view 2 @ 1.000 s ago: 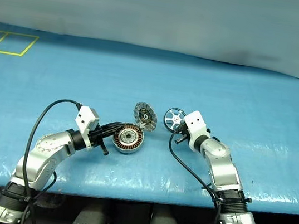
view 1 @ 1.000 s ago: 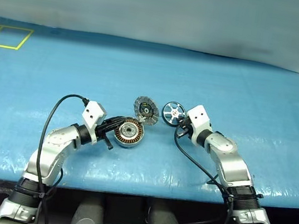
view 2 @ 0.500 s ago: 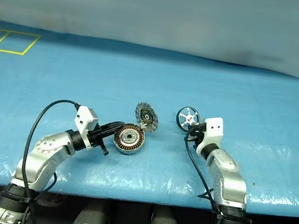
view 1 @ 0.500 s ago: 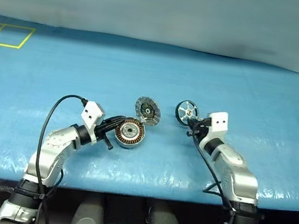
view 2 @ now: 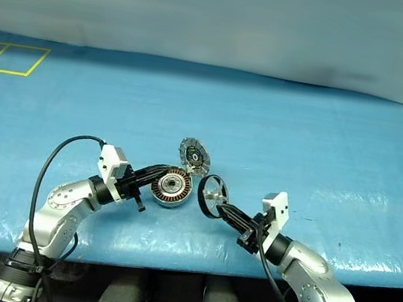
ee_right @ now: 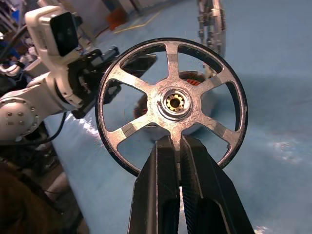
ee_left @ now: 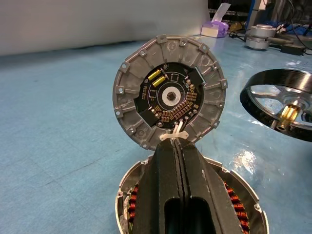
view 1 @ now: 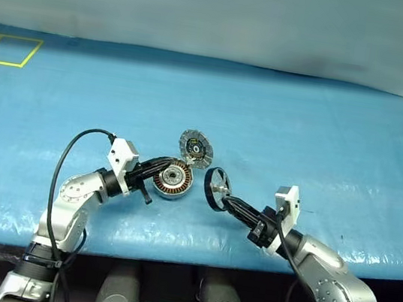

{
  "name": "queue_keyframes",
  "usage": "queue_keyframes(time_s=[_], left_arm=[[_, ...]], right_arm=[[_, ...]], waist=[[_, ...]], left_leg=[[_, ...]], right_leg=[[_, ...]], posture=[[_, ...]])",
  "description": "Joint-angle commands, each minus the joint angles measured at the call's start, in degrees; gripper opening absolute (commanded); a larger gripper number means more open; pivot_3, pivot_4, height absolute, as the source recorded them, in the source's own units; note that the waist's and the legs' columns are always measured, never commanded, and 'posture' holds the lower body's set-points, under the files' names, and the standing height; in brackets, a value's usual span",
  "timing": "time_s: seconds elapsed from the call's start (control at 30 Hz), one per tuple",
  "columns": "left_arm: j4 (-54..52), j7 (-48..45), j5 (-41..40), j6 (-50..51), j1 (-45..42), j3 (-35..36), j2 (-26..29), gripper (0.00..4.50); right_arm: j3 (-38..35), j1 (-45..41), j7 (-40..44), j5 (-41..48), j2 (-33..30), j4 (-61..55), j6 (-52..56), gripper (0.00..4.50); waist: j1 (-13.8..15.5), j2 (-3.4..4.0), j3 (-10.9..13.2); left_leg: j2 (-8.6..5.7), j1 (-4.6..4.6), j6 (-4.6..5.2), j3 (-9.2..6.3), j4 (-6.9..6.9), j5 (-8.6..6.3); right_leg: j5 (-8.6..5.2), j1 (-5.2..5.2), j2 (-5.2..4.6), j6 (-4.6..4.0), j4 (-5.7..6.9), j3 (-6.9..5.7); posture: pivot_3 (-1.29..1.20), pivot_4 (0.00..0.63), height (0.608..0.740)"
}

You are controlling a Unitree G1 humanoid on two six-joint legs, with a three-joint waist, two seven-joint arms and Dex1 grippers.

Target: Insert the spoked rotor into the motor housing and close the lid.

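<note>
From the head camera, the right gripper (view 1: pixel 223 197) has the rotor (view 1: pixel 216 188) pinched up on edge just right of the housing (view 1: pixel 172 178) on the blue counter (view 1: pixel 323 146), with the lid (view 1: pixel 196 148) standing tilted open right behind, so a careless swing could knock the lid. In the left wrist view the left gripper (ee_left: pixel 178 146) is closed at the housing's far rim, seemingly steadying it. The right wrist view shows closed fingers (ee_right: pixel 161 185) nipping one spoke, a thin hold, so I'd worry the rotor twists or drops.
</note>
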Motion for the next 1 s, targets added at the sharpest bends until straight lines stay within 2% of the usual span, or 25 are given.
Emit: queue_keyframes(time_s=[0.03,0.2,0.4,1.0], left_arm=[[-1.73,-1.51,-3.02,1.85,0.32,1.33,0.88,0.00],[-2.74,-1.93,-3.93,3.18,1.39,1.97,2.25,0.00],[-3.13,-1.35,-3.58,3.16,2.00,2.07,3.36,0.00],[-3.73,0.73,-5.07,1.74,2.44,4.99,2.32,0.00]], right_arm=[[4.45,-2.22,1.03,-0.97,-0.45,-2.23,-1.85,0.01],[10.27,-9.05,-2.27,-6.97,1.52,1.98,-4.91,0.01],[13.12,-14.93,-6.09,-11.13,4.86,7.73,-5.79,0.01],[14.12,-16.62,-7.51,-14.46,5.62,9.83,-7.70,0.01]], waist=[[-0.03,-0.01,0.01],[0.05,-0.04,0.03],[0.28,-0.11,0.07],[0.29,-0.11,0.09]], left_leg=[[0.00,-0.01,0.00,0.00,-0.01,0.00],[0.00,-0.05,-0.01,0.00,-0.08,-0.01],[0.00,-0.10,-0.02,-0.02,-0.09,-0.01],[0.00,-0.10,-0.03,-0.02,-0.10,-0.02]], right_leg=[[0.00,-0.01,-0.01,0.00,-0.01,0.00],[0.00,-0.09,0.00,-0.01,-0.01,-0.02],[-0.01,-0.09,0.01,-0.02,-0.04,-0.04],[-0.01,-0.08,0.01,-0.02,-0.05,-0.04]], posture=[[0.00,0.150,0.740],[0.00,0.150,0.740],[0.00,0.150,0.740],[0.00,0.150,0.740]])
